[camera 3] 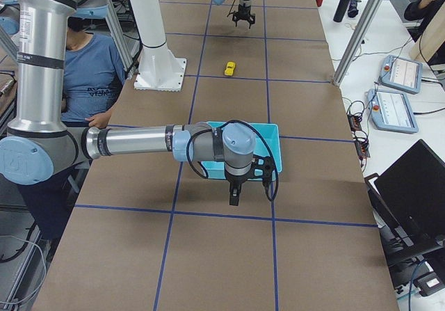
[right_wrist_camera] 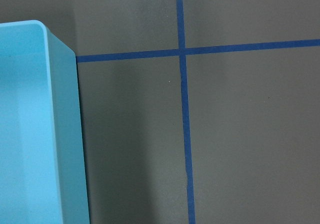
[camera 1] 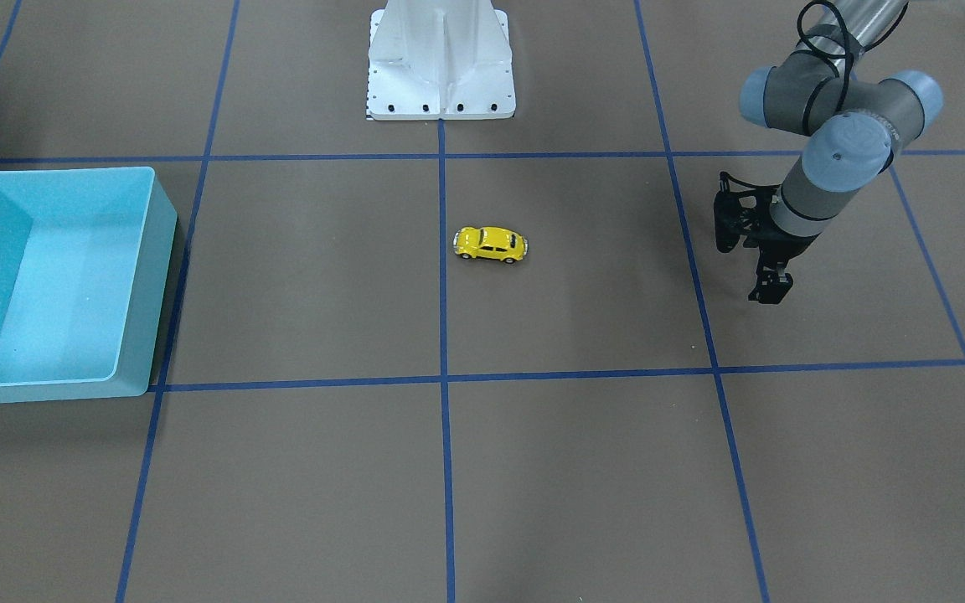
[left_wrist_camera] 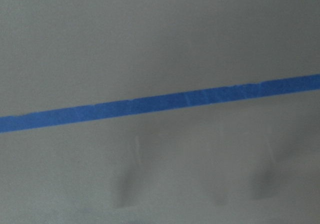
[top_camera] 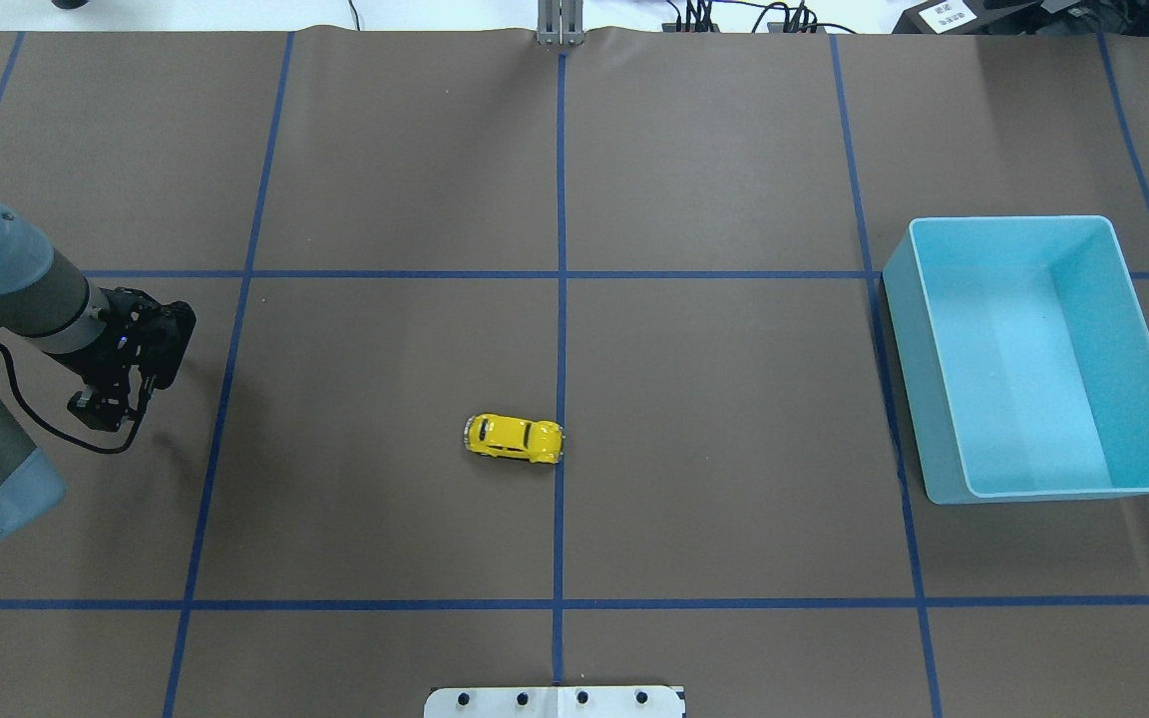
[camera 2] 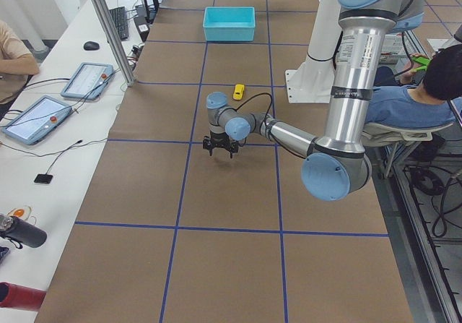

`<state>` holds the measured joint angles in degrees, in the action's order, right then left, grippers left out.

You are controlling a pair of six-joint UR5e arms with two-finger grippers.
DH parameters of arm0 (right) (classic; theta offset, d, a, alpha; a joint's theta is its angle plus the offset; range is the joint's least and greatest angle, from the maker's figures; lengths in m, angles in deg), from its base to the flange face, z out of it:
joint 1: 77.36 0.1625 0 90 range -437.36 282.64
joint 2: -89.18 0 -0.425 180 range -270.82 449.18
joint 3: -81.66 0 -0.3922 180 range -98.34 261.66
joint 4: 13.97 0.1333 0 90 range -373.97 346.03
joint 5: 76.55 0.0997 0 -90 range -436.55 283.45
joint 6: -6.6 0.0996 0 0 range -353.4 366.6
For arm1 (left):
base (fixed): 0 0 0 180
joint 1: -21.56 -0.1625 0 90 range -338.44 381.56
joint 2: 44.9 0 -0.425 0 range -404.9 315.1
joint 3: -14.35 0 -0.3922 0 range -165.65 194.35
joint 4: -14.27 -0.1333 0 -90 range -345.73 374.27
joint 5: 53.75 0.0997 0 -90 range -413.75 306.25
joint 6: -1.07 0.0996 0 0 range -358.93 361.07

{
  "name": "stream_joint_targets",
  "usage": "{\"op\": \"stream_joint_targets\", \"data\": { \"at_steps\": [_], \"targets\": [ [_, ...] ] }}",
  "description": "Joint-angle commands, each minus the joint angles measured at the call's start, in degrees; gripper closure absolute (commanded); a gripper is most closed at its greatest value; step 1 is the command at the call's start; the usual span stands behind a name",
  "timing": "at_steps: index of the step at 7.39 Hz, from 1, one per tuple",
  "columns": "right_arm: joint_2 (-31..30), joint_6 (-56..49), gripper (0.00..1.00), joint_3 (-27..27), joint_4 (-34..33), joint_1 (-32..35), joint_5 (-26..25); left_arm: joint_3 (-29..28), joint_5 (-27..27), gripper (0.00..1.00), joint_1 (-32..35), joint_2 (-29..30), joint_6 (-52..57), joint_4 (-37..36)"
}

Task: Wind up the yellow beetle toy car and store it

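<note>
Crossing brown paper (top_camera: 734,449): blue tape grid (top_camera: 560,199); left end effector (camera 1: 771,291) spread; right end effector (camera 3: 234,198): spread.

Glossy yellow beetle toy car (camera 1: 491,244), matt brown paper (camera 1: 323,276), smooth plastic bin (camera 1: 152,293)

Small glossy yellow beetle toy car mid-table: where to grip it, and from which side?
Grip the small glossy yellow beetle toy car across its two long flanks, at mid-body, coming straight down from above. It stands upright on its wheels, alone on the brown table, so both flanks are open. The rounded roof would likely slip; the flanks look flatter and span less.
</note>
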<state>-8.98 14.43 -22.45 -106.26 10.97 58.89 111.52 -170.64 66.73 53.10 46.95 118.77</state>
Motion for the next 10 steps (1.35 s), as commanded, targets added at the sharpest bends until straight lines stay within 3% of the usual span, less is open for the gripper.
{"op": "stream_joint_targets", "data": {
  "at_steps": [1,3,5,7,10],
  "targets": [
    [0.25,-0.44,0.00,0.40,0.09,0.00,-0.35,0.04,0.00,0.00,0.00,0.00,0.00,0.00],
    [0.60,-0.80,0.00,-0.99,0.26,0.00,-0.53,0.04,0.00,0.00,0.00,0.00,0.00,0.00],
    [3.22,-0.80,0.00,-6.07,-0.87,0.26,-1.94,0.39,0.00,0.00,0.18,0.00,0.00,-0.09],
    [15.29,-0.19,0.00,-11.52,-14.33,-3.58,-2.63,0.65,0.00,0.00,5.42,0.00,-1.92,-1.14],
    [26.58,-0.70,0.00,-17.87,-17.49,-19.54,-8.68,1.01,-1.66,0.00,19.29,-0.09,-17.60,-7.02]
  ]
}}
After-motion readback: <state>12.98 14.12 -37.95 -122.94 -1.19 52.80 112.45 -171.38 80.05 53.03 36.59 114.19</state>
